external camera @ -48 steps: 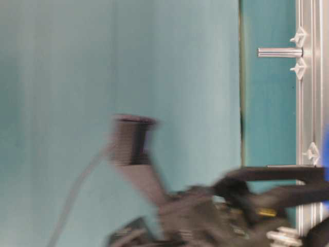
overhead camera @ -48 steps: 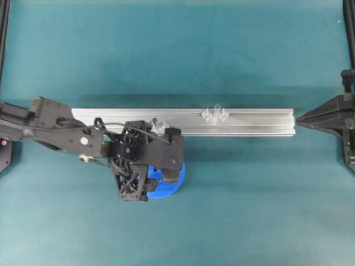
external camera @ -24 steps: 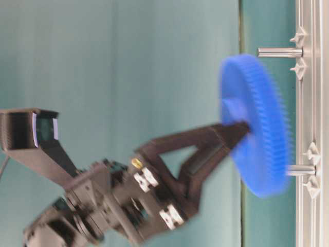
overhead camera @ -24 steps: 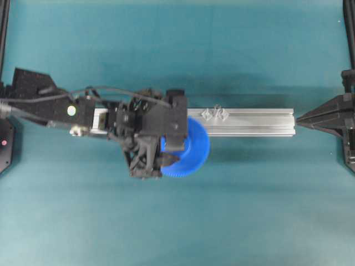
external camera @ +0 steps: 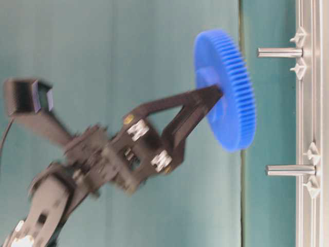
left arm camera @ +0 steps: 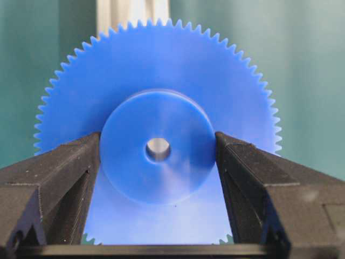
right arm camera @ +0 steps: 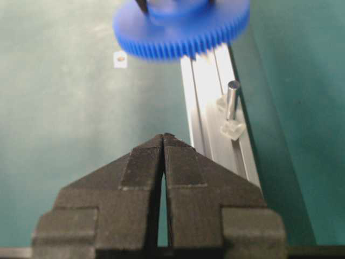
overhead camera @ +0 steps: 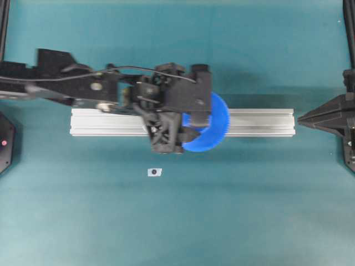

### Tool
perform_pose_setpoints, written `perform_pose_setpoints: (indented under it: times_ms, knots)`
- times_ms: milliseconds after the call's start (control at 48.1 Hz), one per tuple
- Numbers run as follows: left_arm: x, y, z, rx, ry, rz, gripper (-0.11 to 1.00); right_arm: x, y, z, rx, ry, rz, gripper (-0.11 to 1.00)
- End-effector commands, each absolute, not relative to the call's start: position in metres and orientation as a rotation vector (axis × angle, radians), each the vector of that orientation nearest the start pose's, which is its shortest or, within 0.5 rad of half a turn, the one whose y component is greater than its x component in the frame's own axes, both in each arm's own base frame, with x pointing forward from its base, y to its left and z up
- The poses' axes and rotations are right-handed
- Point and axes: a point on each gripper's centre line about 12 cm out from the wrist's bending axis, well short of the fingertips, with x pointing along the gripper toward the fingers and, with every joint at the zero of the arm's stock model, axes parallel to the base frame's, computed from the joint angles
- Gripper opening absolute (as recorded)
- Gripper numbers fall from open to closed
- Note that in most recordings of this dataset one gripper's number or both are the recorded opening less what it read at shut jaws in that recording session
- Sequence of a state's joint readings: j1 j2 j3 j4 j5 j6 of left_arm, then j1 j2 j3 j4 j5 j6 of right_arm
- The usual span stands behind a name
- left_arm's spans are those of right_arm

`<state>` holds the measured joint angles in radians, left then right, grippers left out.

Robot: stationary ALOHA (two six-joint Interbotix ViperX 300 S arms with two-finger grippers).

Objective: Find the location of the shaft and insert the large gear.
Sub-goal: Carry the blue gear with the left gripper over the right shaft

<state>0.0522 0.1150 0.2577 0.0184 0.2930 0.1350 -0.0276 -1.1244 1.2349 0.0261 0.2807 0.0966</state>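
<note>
My left gripper [left arm camera: 158, 143] is shut on the raised hub of the large gear [left arm camera: 156, 102], a flat bright blue toothed disc. In the overhead view the gear [overhead camera: 213, 124] hangs over the aluminium rail [overhead camera: 260, 122] and hides the shaft under it. From table level the shaft [external camera: 280, 52] stands out from the rail between two clear diamond pieces. The gear [external camera: 229, 92] floats just short of its tip, its hub a little to one side of it. In the right wrist view the shaft [right arm camera: 232, 97] stands nearer than the gear [right arm camera: 180, 27]. My right gripper [right arm camera: 163, 136] is shut and empty.
A second clear-mounted pin [external camera: 290, 169] stands further along the rail. A small white tag with a dark dot [overhead camera: 154, 172] lies on the teal table in front of the rail. My right gripper [overhead camera: 300, 118] rests just off the rail's right end.
The left arm has lifted the gear off the table and carried it rightward along the rail, past the second pin towards the shaft. The white tag has come into view. The right arm is still.
</note>
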Motion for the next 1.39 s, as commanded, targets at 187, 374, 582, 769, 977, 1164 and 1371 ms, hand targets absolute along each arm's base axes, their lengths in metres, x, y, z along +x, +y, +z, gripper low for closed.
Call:
perform_pose_setpoints:
  times_ms: [187, 374, 582, 769, 977, 1164, 1371]
  knots:
    - [0.495, 0.036, 0.245, 0.14, 0.615, 0.023, 0.71, 0.16, -0.004, 0.233, 0.135, 0.378, -0.048, 0.05]
    - [0.503, 0.042, 0.235, 0.135, 0.631, 0.034, 0.71, 0.158, -0.004, 0.234, 0.134, 0.383, -0.049, 0.05]
    - [0.504, 0.057, 0.224, 0.126, 0.654, 0.058, 0.71, 0.156, -0.006, 0.234, 0.135, 0.381, -0.061, 0.05]
    - [0.507, 0.063, 0.215, 0.122, 0.657, 0.069, 0.71, 0.155, -0.007, 0.231, 0.137, 0.386, -0.066, 0.05]
    - [0.509, 0.065, 0.212, 0.123, 0.654, 0.072, 0.71, 0.155, -0.008, 0.231, 0.137, 0.383, -0.072, 0.05]
    - [0.508, 0.077, 0.21, 0.114, 0.66, 0.094, 0.71, 0.155, -0.009, 0.231, 0.138, 0.382, -0.079, 0.05]
    - [0.504, 0.089, 0.21, 0.112, 0.671, 0.114, 0.71, 0.155, -0.009, 0.231, 0.138, 0.384, -0.079, 0.05]
